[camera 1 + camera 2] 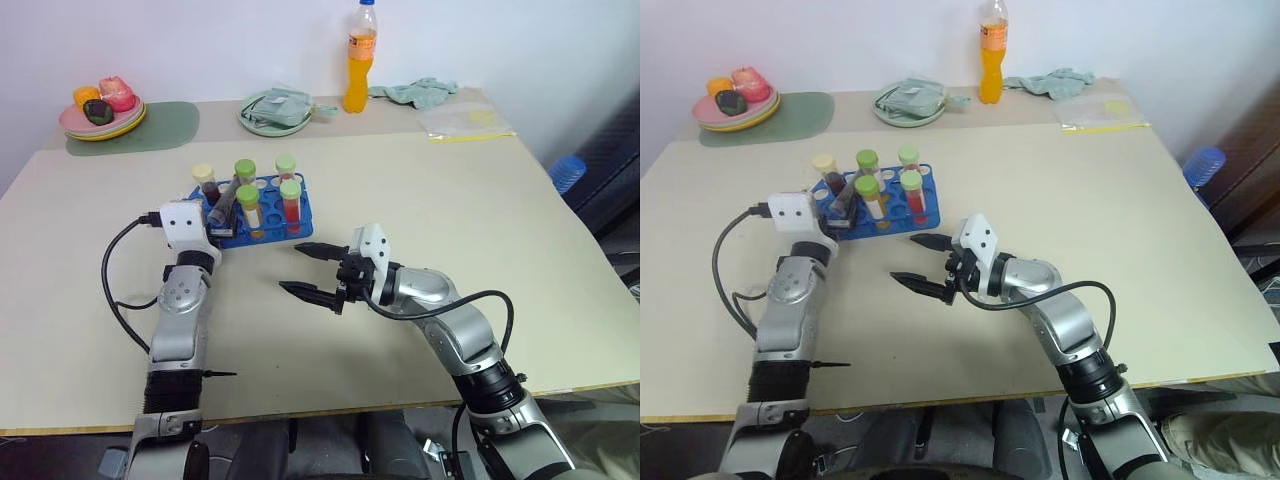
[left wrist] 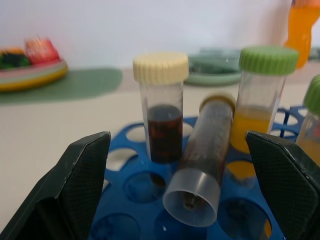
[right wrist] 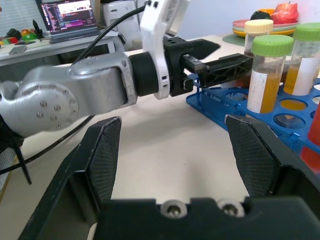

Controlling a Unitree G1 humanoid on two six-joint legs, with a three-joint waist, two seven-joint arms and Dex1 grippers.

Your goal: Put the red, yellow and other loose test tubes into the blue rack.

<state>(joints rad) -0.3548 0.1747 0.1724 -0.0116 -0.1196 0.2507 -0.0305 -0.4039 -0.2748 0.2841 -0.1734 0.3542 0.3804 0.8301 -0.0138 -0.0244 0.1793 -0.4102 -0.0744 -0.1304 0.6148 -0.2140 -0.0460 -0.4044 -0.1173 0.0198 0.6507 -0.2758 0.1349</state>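
A blue rack (image 1: 262, 215) is seen standing on the tabletop (image 1: 450, 200), toward the robot's left side. Several capped tubes stand upright in it: one with a cream cap (image 2: 160, 66) and dark liquid, green-capped ones holding yellow (image 2: 268, 60) and red (image 1: 291, 203) liquid. One dark tube (image 2: 202, 165) is seen lying tilted in the rack, its cap end resting up among the standing tubes and its clear bottom end pointing back toward the left gripper (image 2: 180, 195).

The left gripper is held at the near edge of the rack, level with it, its fingers (image 2: 82, 185) spread wide apart on either side of the tilted tube and touching nothing (the tube rests on the rack alone).

The right gripper (image 1: 312, 271) is held above bare tabletop just in front of the rack, pointing toward the robot's left, with its fingers (image 3: 250, 160) parted and nothing between them. In the right wrist view the left gripper is seen reaching to the rack's edge.

Along the far edge of the tabletop a stack of plates with fruit (image 1: 103, 112) is set on a green mat (image 1: 150, 128), a green plate with a crumpled cloth (image 1: 275, 110) sits near the middle, an orange drink bottle (image 1: 360, 58) stands upright beside it, and another cloth (image 1: 415, 92) and a clear bag (image 1: 465, 122) lie further right.
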